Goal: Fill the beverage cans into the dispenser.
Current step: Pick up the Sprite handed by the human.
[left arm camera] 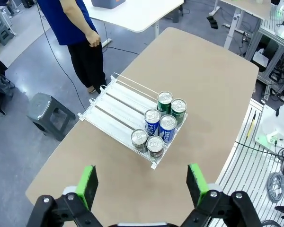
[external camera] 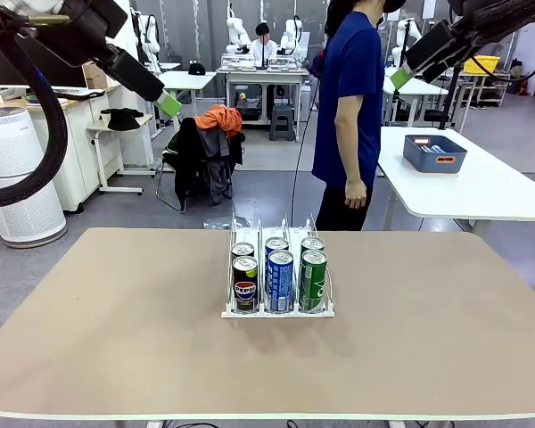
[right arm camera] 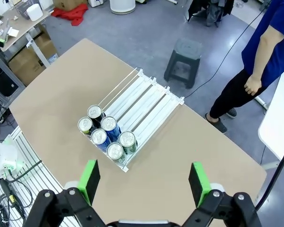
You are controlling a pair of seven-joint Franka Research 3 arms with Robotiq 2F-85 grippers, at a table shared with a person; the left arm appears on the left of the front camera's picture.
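Left gripper and right gripper hang spread, empty; six beverage cans crowd the near end of the dispenser, apparently its downhill stop.

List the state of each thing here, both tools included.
Dispenser: lanes filled at the robot's end, empty behind.
Black cans: two upright, left lane.
Blue cans: two upright, middle lane.
Green cans: two upright, right lane.
Left tool: open, empty.
Right tool: open, empty.
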